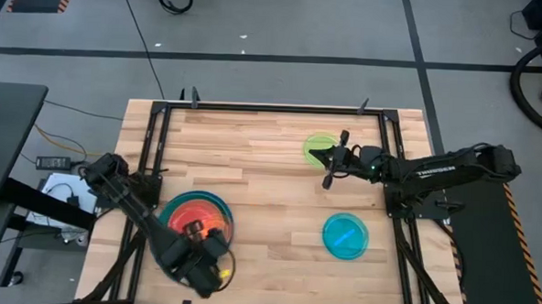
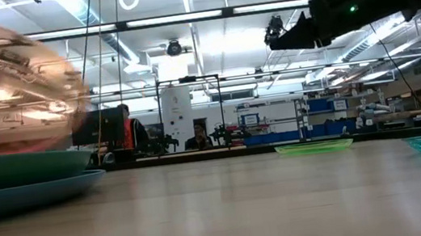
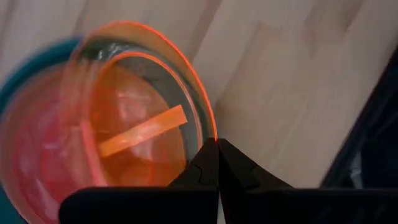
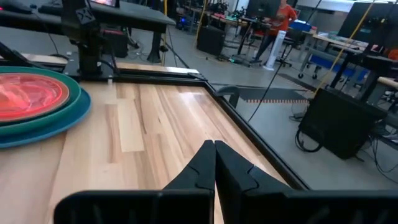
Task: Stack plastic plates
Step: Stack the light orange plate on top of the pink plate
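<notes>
From above, three groups of plates are lying on the table (image 1: 266, 262): one stack (image 1: 198, 215) near the front-left corner, one green plate (image 1: 319, 147) toward the back edge and one cyan plate (image 1: 345, 236) toward the right edge. The left hand (image 1: 213, 252) is hanging over the stack's front rim; the right hand (image 1: 330, 159), pressed together, is hovering over the green plate.

At table height, the stack (image 2: 19, 180) is showing two teal-blue plates under a blurred pink one, blocking the left side; two people are sitting behind monitors in the room beyond.

The left wrist camera is showing the left hand (image 3: 217, 149) pinching a tilted orange plate (image 3: 143, 112) by its rim above the stack.

The right wrist camera is showing the right hand (image 4: 214, 149) closed on nothing.
</notes>
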`<action>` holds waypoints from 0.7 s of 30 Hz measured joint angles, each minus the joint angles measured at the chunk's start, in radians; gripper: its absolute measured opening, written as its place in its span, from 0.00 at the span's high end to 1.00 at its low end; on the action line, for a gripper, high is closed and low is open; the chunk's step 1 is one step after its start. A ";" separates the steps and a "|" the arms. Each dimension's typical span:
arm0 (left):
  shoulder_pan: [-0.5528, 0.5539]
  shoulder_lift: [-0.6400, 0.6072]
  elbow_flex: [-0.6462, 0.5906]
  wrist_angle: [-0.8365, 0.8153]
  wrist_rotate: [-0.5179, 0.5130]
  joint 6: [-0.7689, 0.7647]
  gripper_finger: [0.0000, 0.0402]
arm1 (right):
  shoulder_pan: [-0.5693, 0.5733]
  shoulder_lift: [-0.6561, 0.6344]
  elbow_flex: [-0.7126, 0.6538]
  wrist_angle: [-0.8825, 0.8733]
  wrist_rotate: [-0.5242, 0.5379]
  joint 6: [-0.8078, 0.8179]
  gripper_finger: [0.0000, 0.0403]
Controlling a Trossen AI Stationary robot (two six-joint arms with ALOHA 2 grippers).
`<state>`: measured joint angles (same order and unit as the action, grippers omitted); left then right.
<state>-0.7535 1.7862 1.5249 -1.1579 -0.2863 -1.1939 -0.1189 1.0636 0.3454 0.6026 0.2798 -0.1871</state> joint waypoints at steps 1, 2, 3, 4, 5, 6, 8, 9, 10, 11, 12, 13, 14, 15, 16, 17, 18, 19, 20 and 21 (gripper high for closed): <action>-0.016 0.002 0.000 -0.003 0.000 -0.041 1.00 | -0.008 0.014 0.000 0.017 -0.014 0.000 0.98; -0.031 0.004 0.000 -0.016 0.000 -0.081 1.00 | -0.016 0.028 0.000 0.041 -0.028 0.000 0.98; -0.044 0.005 0.000 -0.030 0.001 -0.115 1.00 | -0.025 0.039 0.000 0.052 -0.043 0.000 0.98; -0.054 0.006 0.000 -0.051 0.002 -0.148 1.00 | -0.033 0.049 0.000 0.069 -0.059 0.000 0.98; -0.061 0.008 0.001 -0.068 0.004 -0.174 1.00 | -0.038 0.059 0.000 0.085 -0.076 0.000 0.98; -0.067 0.012 0.001 -0.086 0.006 -0.195 1.00 | -0.045 0.066 0.000 0.095 -0.090 0.000 0.98; -0.076 0.020 0.000 -0.135 0.012 -0.232 1.00 | -0.054 0.081 0.000 0.115 -0.110 0.001 0.98; -0.075 0.026 0.001 -0.156 0.013 -0.242 1.00 | -0.058 0.085 0.000 0.120 -0.116 0.002 0.98; -0.075 0.035 0.001 -0.176 0.015 -0.249 1.00 | -0.061 0.089 0.000 0.122 -0.120 0.003 0.98; -0.075 0.045 0.000 -0.187 0.021 -0.251 1.00 | -0.064 0.091 0.000 0.123 -0.121 0.003 0.98; -0.075 0.057 0.000 -0.194 0.035 -0.248 1.00 | -0.067 0.095 0.000 0.124 -0.121 0.003 0.98; -0.074 0.066 0.000 -0.195 0.045 -0.240 1.00 | -0.071 0.097 0.000 0.121 -0.121 0.003 0.98; -0.071 0.078 0.000 -0.199 0.052 -0.232 1.00 | -0.074 0.097 0.000 0.119 -0.121 0.003 0.98; -0.068 0.090 0.000 -0.202 0.056 -0.216 1.00 | -0.076 0.097 0.000 0.122 -0.121 0.004 0.98; -0.066 0.101 0.000 -0.201 0.059 -0.204 1.00 | -0.076 0.096 0.000 0.122 -0.121 0.004 0.98; -0.063 0.112 0.000 -0.202 0.060 -0.188 1.00 | -0.076 0.096 0.000 0.120 -0.121 0.004 0.98; -0.059 0.121 0.000 -0.201 0.064 -0.175 1.00 | -0.075 0.096 0.000 0.117 -0.122 0.004 0.98; -0.055 0.130 0.000 -0.201 0.067 -0.157 1.00 | -0.075 0.096 0.000 0.117 -0.125 0.004 0.98; -0.052 0.138 0.000 -0.202 0.067 -0.143 1.00 | -0.075 0.096 0.000 0.115 -0.125 0.005 0.98; -0.048 0.147 0.000 -0.202 0.066 -0.127 1.00 | -0.075 0.096 0.000 0.109 -0.126 0.007 0.98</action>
<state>-0.8010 1.9329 1.5246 -1.3602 -0.2199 -1.3207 -0.1944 1.1595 0.3454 0.7115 0.1540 -0.1796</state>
